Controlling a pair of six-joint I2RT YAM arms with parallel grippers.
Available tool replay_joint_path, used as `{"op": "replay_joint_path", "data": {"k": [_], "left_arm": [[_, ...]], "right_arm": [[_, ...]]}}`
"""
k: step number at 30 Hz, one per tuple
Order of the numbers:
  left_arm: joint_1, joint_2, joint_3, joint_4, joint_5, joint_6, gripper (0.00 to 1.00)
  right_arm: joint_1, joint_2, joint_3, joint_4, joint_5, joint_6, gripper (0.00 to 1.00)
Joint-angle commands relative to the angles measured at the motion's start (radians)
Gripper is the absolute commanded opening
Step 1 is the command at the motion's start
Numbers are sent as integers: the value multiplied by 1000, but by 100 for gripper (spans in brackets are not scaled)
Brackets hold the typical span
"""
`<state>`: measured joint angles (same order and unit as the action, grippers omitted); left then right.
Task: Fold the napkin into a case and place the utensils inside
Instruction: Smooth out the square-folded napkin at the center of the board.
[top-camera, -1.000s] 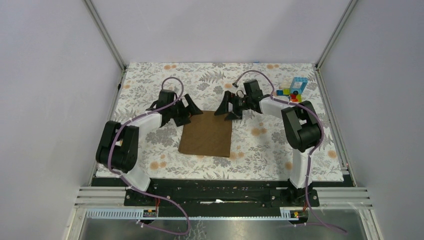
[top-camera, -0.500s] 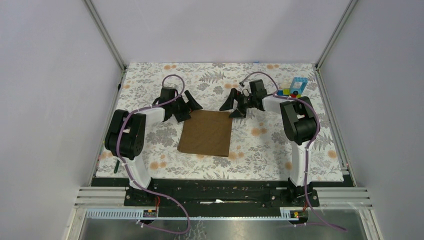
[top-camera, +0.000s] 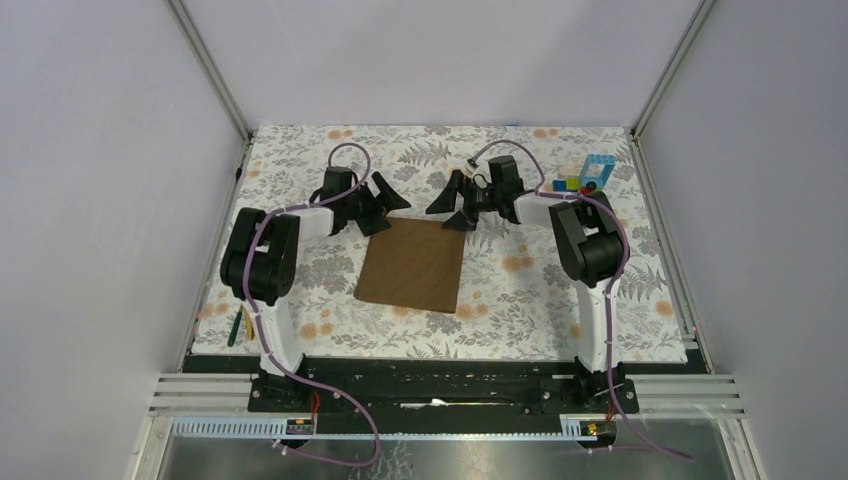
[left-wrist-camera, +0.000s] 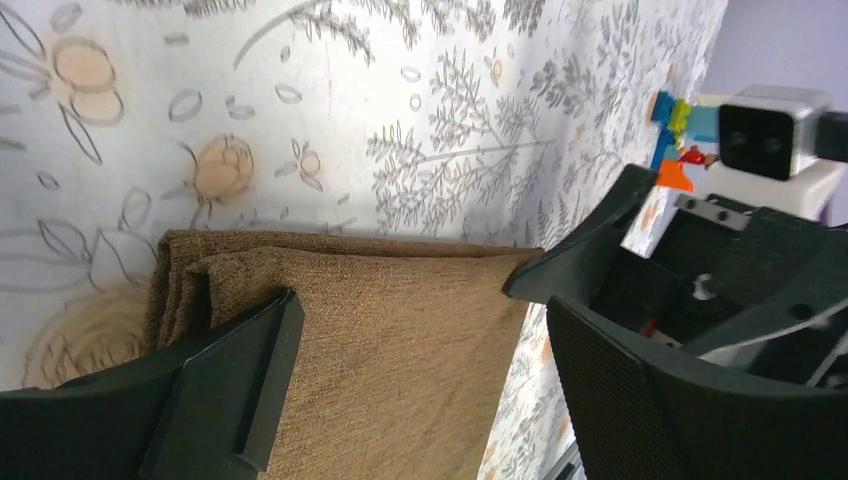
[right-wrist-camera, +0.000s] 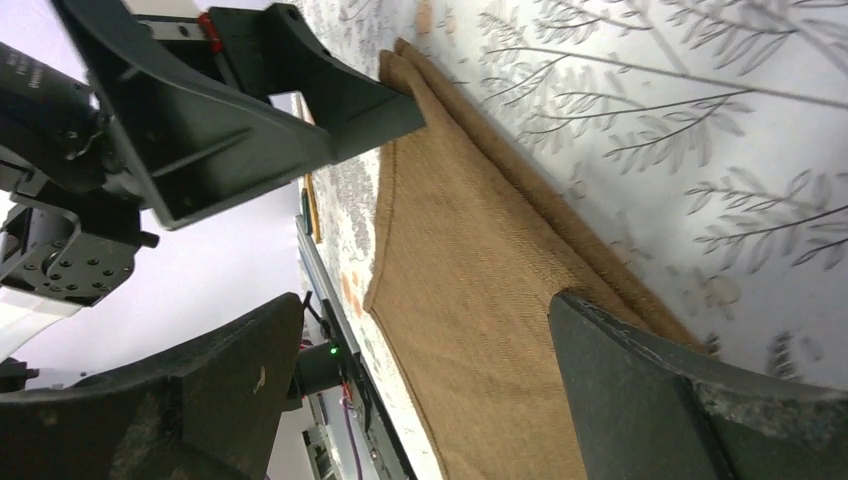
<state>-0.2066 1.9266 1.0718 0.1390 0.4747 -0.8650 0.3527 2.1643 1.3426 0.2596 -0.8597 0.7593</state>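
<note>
The left gripper (top-camera: 388, 215) and right gripper (top-camera: 446, 216) hover with fingers (left-wrist-camera: 240, 390) released and empty. A snag could unfold the napkin's (top-camera: 412, 265) loose layers.

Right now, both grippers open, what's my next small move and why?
Probably take the left gripper to the left edge of the brown napkin for another fold: it lies flat, only doubled, no case yet, and the right gripper hangs open too.

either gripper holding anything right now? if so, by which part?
Nothing is held. The left gripper and the right gripper both stand open at the napkin's far edge, with neither closed on the cloth.
</note>
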Motion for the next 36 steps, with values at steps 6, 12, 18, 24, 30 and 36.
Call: {"op": "replay_joint_path", "data": {"k": [6,12,18,24,30,36], "left_arm": [[107,92,-10,61,-13,26,99],[113,62,30,5,-21,52,99],[105,21,120,-37,43,46,99],[58,-11,118,-21,71,16,99],[44,-34,84,-18,82,29,99],[34,-168,-21,-42,91,72,99]], "right_arm": [[-87,124,23,33,-46,-37,100],[-142,111,49,-85,-34,-117,100],[-144,9,122,-253,-21,-171,100],[-110,-77,59,-134,-85,-36,100],[-28,-75,-119,230,-164,208,100],[-2,-57,-274,472,-197,322,100]]}}
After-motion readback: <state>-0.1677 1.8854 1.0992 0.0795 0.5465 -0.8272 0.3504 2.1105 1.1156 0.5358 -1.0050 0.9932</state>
